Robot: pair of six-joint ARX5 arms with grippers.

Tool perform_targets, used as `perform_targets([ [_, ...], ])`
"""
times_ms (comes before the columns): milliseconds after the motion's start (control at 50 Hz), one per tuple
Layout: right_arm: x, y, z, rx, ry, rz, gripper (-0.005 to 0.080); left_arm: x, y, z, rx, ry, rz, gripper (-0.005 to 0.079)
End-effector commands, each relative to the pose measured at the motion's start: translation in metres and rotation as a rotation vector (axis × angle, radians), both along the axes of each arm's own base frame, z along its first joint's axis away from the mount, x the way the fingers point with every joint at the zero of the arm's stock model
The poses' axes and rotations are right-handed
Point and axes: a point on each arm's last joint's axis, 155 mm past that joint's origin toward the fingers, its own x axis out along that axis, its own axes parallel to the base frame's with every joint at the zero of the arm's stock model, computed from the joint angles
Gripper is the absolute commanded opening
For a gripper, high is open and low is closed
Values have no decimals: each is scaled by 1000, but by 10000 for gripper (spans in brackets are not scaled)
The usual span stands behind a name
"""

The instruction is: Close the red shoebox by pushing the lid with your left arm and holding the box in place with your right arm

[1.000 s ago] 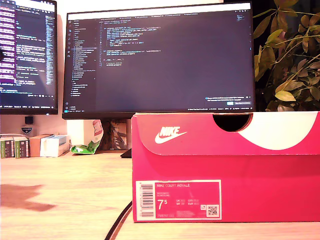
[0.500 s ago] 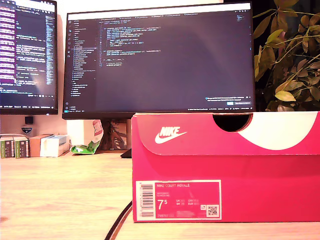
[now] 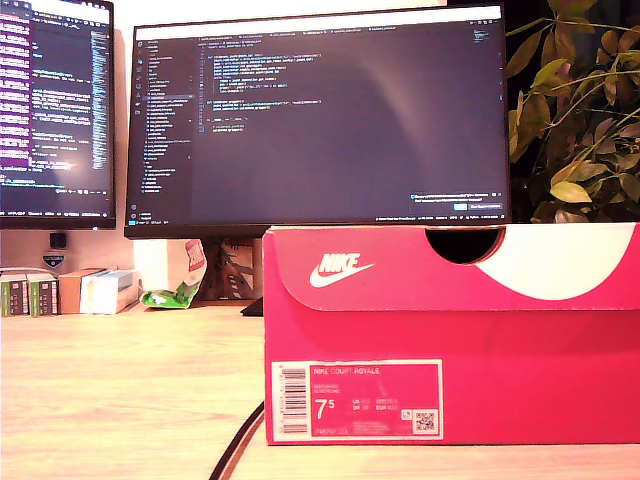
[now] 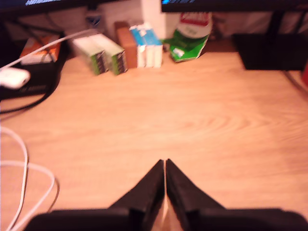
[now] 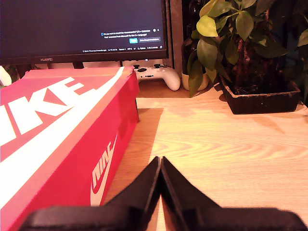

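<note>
Shadow seen earlier on the desk (image 3: 130,390) is gone; shoebox (image 3: 450,335) lid sits down, first gripper (image 4: 165,166) and second gripper (image 5: 160,163) clenched empty.

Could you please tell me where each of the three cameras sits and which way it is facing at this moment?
Exterior view: low at desk level, facing the red shoebox end-on, monitors behind; no part of me shows.
First wrist view: on my first gripper, looking over bare desk toward small cartons; shut fingers show.
Second wrist view: on my second gripper, beside the shoebox, facing a potted plant; shut fingers show.
Shared: exterior and second wrist views both show the shoebox.
</note>
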Motion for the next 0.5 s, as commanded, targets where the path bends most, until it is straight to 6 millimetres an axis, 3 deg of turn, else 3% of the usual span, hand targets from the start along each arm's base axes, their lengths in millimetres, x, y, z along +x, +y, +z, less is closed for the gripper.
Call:
perform_targets([
  [0, 1, 1, -8, -6, 10, 5, -12, -1, 1, -10, 16, -1, -2, -19],
  [320, 1, 1, -8, -6, 10, 5, -12, -3, 1, -37, 17, -25, 0, -19],
  [480, 1, 1, -8, -6, 10, 5, -12, -3, 2, -37, 36, -36, -1, -19],
])
